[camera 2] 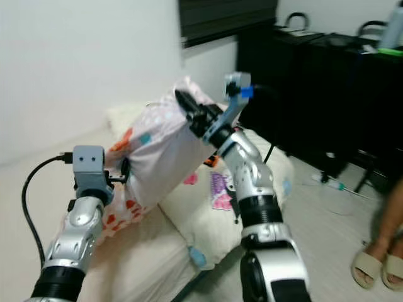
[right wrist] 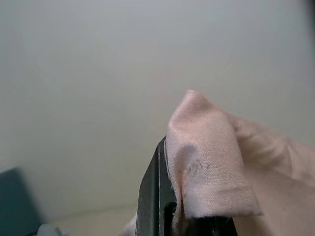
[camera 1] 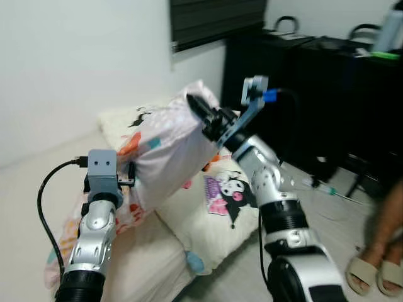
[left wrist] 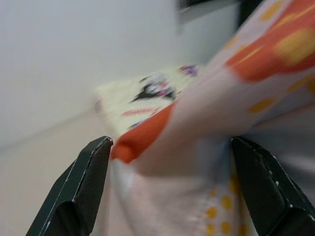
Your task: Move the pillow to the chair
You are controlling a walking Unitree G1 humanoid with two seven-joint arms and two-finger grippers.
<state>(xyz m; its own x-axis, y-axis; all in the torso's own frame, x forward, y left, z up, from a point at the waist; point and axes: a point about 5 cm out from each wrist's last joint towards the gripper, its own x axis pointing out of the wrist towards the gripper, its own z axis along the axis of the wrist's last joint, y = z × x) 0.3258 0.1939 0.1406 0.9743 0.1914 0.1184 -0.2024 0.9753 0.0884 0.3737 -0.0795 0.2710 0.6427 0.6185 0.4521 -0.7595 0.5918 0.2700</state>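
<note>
Pale pink cotton, printed with orange and teal shapes, covers the soft pillow that hangs in the air between both arms, lifted clear of the cream mattress and above its far corner by the white wall. The right gripper is pinched tight on the pillow's upper corner, while the left gripper takes the lower end with its fingers spread around a fold of fabric.

Judging from this, the pick-up is done and the carry is left; no chair that I can be sure of is in sight, so the robot probably has to turn and walk before setting the pillow down.

The head views give the whole layout: a second, cream cartoon-printed pillow lying at the mattress's near edge, black cabinets beyond, and a person's sandalled feet on the floor to the right. The left wrist view shows the wide gap between the fingers, with cloth bunched between them. The right wrist view shows the clamped corner poking past the closed fingertips.
</note>
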